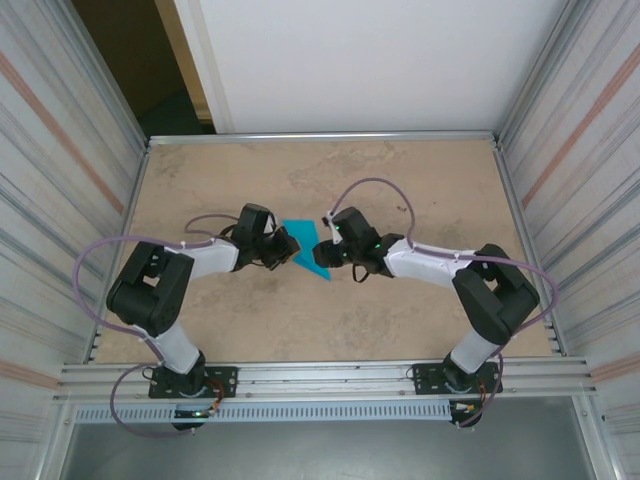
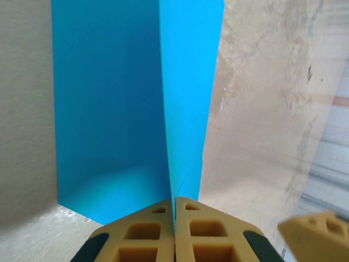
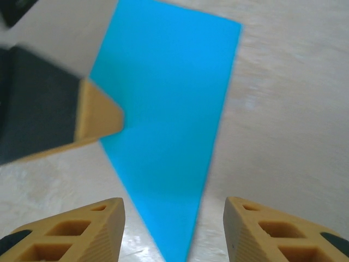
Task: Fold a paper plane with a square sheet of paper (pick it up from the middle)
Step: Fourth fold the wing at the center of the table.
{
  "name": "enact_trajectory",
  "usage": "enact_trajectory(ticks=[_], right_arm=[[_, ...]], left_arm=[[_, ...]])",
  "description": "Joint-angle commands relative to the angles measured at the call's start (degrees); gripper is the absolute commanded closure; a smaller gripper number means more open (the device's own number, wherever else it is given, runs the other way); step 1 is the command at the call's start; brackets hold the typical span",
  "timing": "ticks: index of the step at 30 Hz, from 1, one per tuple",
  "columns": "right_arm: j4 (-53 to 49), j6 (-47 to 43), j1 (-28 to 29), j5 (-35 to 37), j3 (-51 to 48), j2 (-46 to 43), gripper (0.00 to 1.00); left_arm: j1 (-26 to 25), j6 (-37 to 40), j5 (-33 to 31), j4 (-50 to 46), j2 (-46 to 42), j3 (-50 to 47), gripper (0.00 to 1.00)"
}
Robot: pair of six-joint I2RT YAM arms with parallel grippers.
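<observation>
The square sheet of paper, bright teal, is folded into a narrow pointed paper plane (image 1: 306,250) at the middle of the table between both grippers. In the left wrist view the paper plane (image 2: 131,109) stands with one flap upright and a wing spread to the left. My left gripper (image 2: 175,210) is shut on its central crease. In the right wrist view the paper plane (image 3: 169,120) points toward the camera. My right gripper (image 3: 174,218) is open, one finger on each side of the pointed tip, not touching it. A left fingertip (image 3: 101,117) rests at the paper's left edge.
The tan, mottled table (image 1: 400,180) is framed by metal rails and corrugated side walls (image 1: 60,170). Both arms reach inward from the near edge, with the left gripper (image 1: 280,248) and the right gripper (image 1: 330,250) close together. A right fingertip (image 2: 316,232) shows at the lower right.
</observation>
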Motion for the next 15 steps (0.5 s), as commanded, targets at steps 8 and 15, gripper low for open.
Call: enact_trajectory(ticks=[8, 15], right_arm=[[7.08, -12.65, 5.13, 2.14, 0.24, 6.59, 0.59], [9.39, -13.44, 5.52, 4.26, 0.67, 9.85, 0.62]], left_arm=[[0.89, -3.11, -6.48, -7.54, -4.5, 2.09, 0.92], [0.84, -4.09, -6.39, -7.96, -4.31, 2.29, 0.92]])
